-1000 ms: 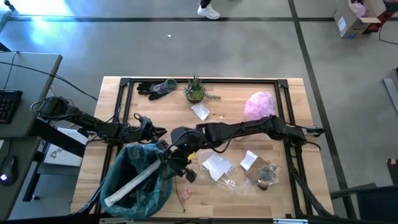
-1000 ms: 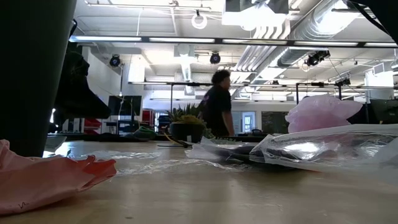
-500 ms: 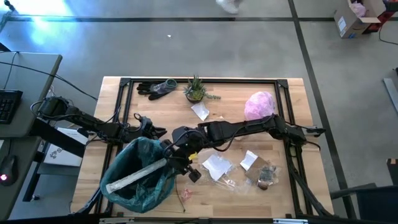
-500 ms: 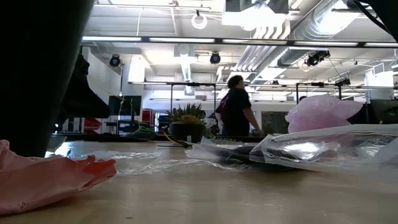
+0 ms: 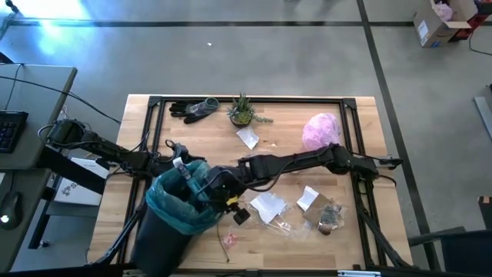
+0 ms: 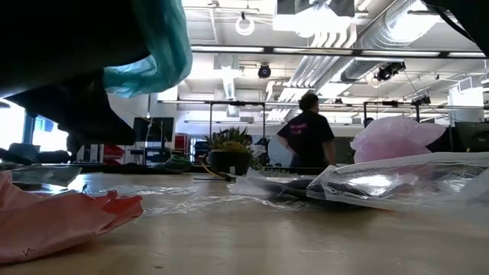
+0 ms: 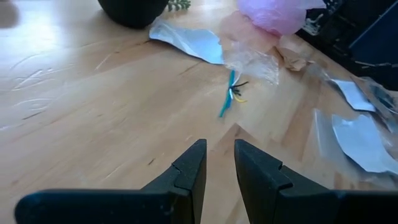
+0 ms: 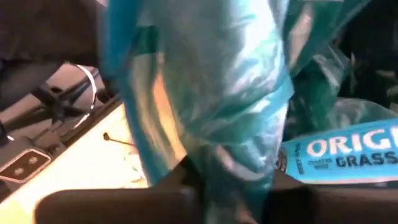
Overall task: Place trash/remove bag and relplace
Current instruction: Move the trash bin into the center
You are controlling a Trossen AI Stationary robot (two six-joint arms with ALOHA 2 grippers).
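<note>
High view: right gripper (image 5: 201,187) reaches into the teal bag (image 5: 178,201) on the black bin (image 5: 157,242); trash (image 5: 268,205) lies scattered beside.

Right wrist: jaws pinch the liner's film.

Left wrist: left gripper (image 7: 216,163) narrowly parted, empty.

Step looks like shifting the bin by its bag; next, bring it toward the table's middle.

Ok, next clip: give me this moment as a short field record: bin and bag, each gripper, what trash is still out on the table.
bin: dark bin at the table's front-left corner, tilted
bag: teal bag lining the bin, rim bunched
right gripper: right gripper at the bag's rim, shut on the teal plastic
left gripper: left gripper beside the bin, fingers slightly apart, holding nothing
trash on table: white paper scraps, clear wrappers, brownish lump
other items: pink bag, plant, gloves
</note>
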